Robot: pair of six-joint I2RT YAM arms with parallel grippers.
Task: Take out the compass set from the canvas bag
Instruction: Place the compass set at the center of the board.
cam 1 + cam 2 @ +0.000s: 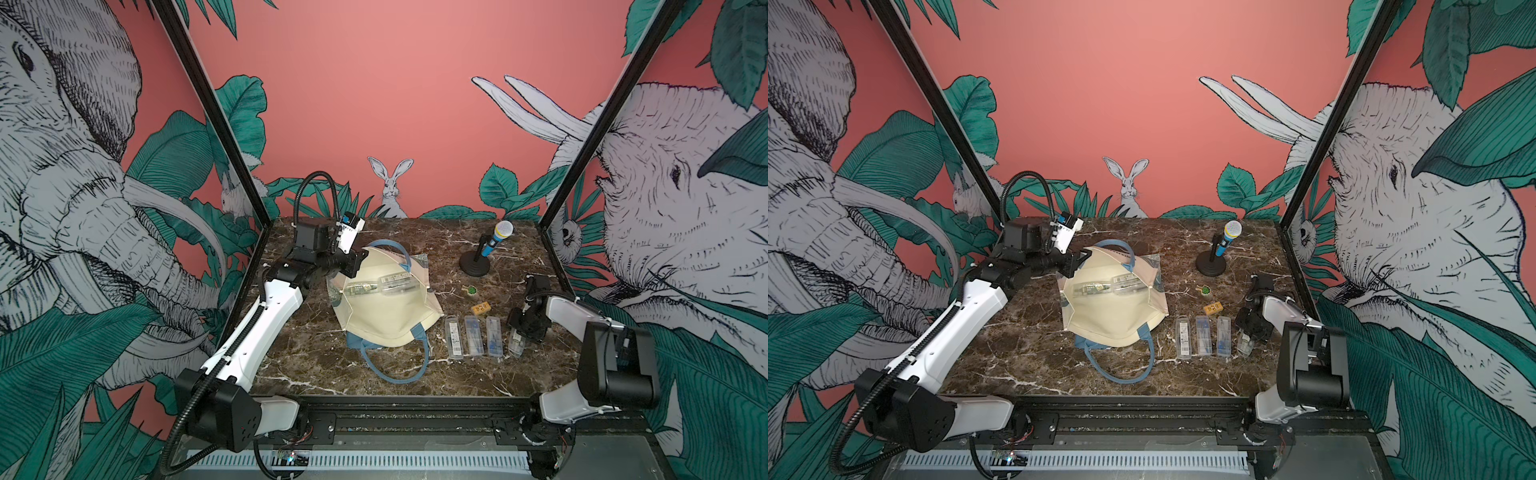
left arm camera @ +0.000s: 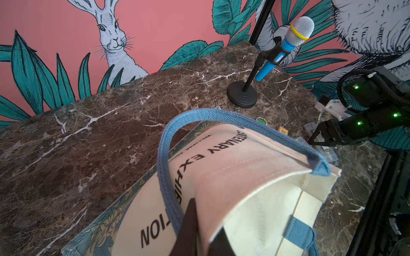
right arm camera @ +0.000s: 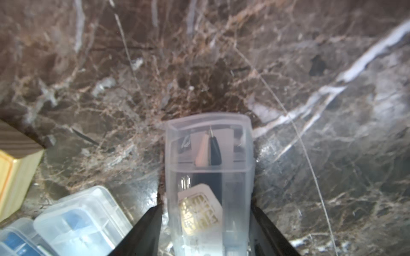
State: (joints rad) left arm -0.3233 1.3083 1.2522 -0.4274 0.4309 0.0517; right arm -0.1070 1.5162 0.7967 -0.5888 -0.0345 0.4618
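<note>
The cream canvas bag [image 1: 386, 320] [image 1: 1113, 318] lies on the marble table with its mouth held open. My left gripper [image 1: 360, 260] [image 2: 206, 215] is shut on the far rim of the bag [image 2: 244, 175], next to a blue handle [image 2: 164, 159]. Two clear compass set cases [image 1: 395, 281] [image 1: 1090, 288] lie inside the bag. At the right, a fourth clear compass set case [image 3: 208, 155] [image 1: 515, 348] lies on the table between the fingers of my right gripper [image 3: 206, 206] [image 1: 517, 337]. Its jaws stand open, a small gap on each side of the case.
Three clear cases [image 1: 472, 334] lie in a row left of the right gripper. A wooden block [image 1: 481, 308], a small green item [image 1: 471, 291] and a blue microphone on a black stand [image 1: 494, 243] are behind them. A blue handle loop [image 1: 399, 370] trails toward the front edge.
</note>
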